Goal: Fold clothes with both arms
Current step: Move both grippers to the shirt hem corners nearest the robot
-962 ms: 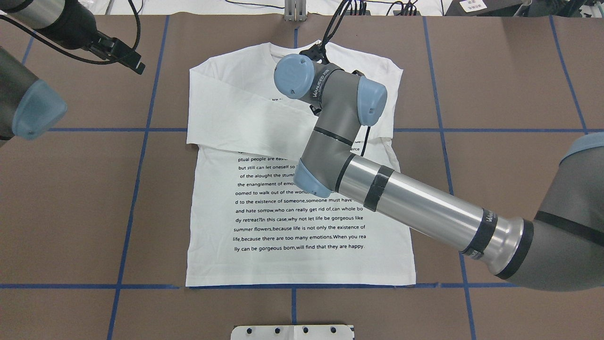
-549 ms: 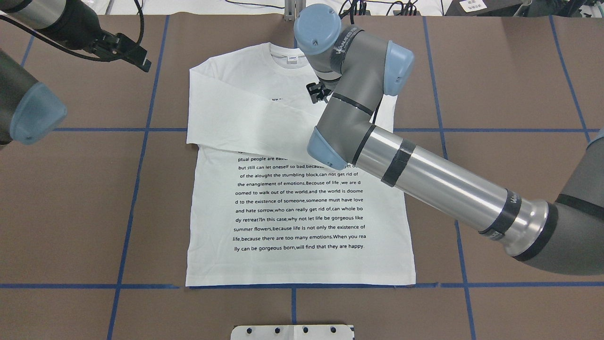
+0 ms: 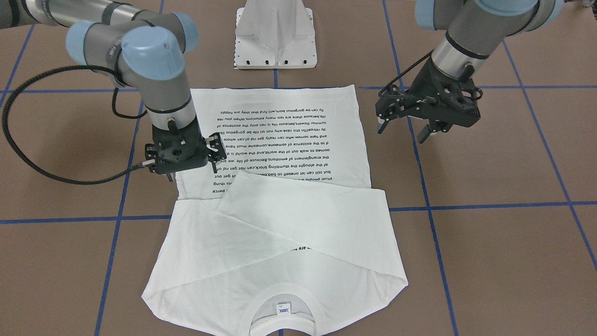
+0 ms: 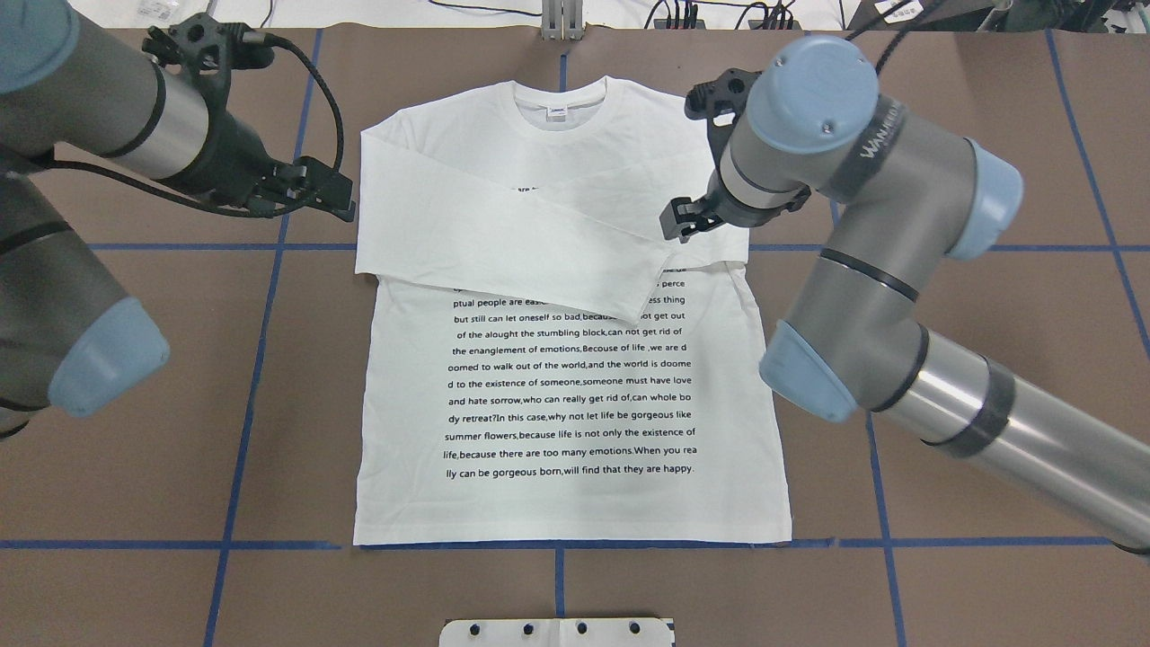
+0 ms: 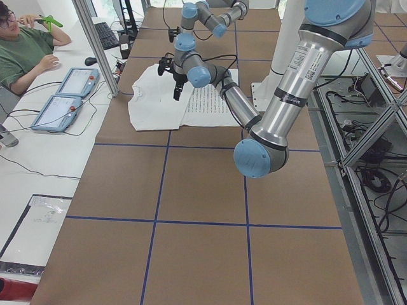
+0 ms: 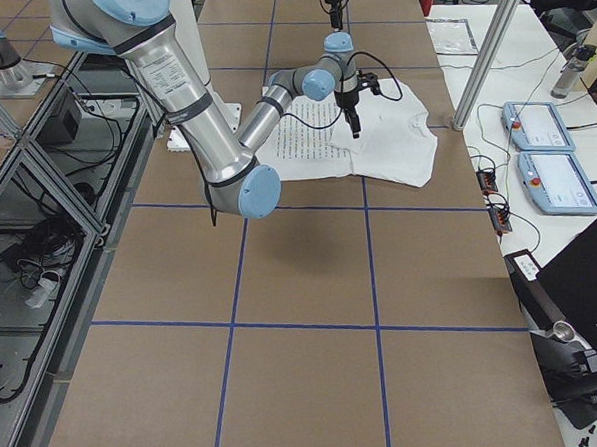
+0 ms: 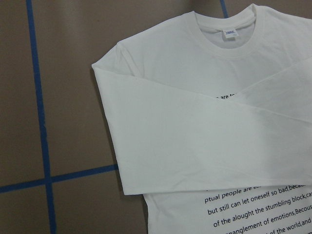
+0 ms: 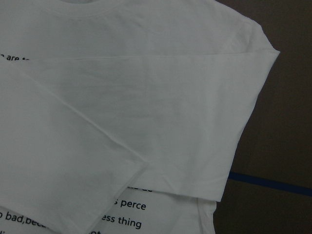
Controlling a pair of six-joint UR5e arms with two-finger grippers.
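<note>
Left gripper (image 4: 328, 193) hangs over the brown table (image 4: 988, 135), jaws spread and empty. Just to the right of its jaws the white T-shirt (image 4: 575, 404) lies flat, both sleeves folded across the chest. Its black lines end "will find that they are happy."; the neck label (image 4: 557, 111) is too small to read. Right gripper (image 4: 685, 220), jaws spread and empty, hovers at the shirt's far edge, sleeves to its jaws' left. A white base plate (image 4: 557, 632) sits below the hem. Half a second ago the right gripper was over the chest, and the left gripper was farther from the shirt.
</note>
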